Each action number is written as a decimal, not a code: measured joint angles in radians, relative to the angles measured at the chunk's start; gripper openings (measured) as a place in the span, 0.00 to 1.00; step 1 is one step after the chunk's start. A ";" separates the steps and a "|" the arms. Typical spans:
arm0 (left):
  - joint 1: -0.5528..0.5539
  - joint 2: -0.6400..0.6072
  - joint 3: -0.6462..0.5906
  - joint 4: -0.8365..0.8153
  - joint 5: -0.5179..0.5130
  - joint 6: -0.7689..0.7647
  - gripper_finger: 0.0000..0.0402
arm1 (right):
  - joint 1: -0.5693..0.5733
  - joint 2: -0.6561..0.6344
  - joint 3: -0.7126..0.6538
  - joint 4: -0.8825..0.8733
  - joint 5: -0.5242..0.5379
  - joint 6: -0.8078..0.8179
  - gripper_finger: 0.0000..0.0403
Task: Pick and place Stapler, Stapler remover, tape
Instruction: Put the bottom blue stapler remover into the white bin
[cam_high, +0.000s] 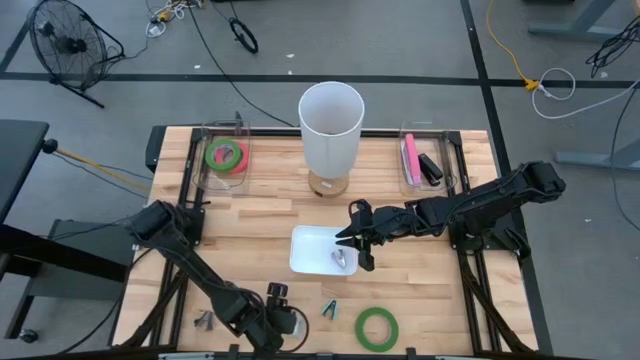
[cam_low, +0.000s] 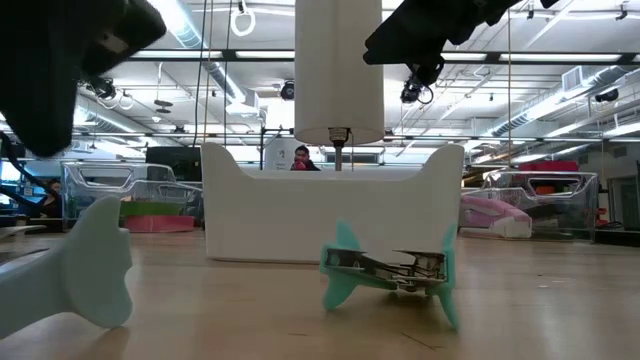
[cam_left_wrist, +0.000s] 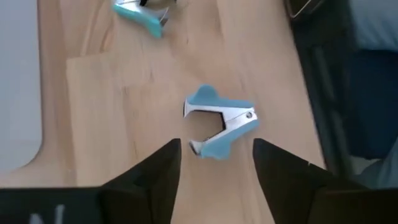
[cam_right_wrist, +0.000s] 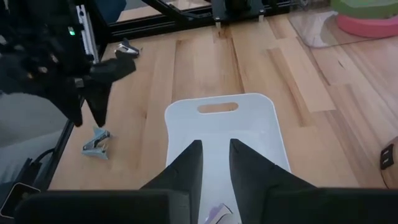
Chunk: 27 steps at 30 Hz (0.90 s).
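A staple remover (cam_left_wrist: 221, 123) is seen just ahead of the left gripper (cam_left_wrist: 216, 163), whose fingers are parted and hold nothing. The right gripper (cam_right_wrist: 215, 163), fingers nearly closed and empty, is held over a white tray (cam_right_wrist: 261, 127).

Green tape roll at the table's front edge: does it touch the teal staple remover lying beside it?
Apart. The high view, looking straight down, shows a clear gap between the green tape roll and the staple remover.
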 joint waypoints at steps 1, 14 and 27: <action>0.001 0.009 0.000 0.000 -0.003 0.000 0.53 | 0.000 0.000 0.000 0.000 0.000 -0.001 0.20; 0.008 0.092 0.000 -0.004 -0.026 0.027 0.54 | 0.000 0.000 0.000 0.005 0.000 -0.001 0.20; 0.013 0.093 0.000 0.001 -0.026 0.056 0.03 | 0.000 0.000 0.000 0.004 0.000 -0.003 0.20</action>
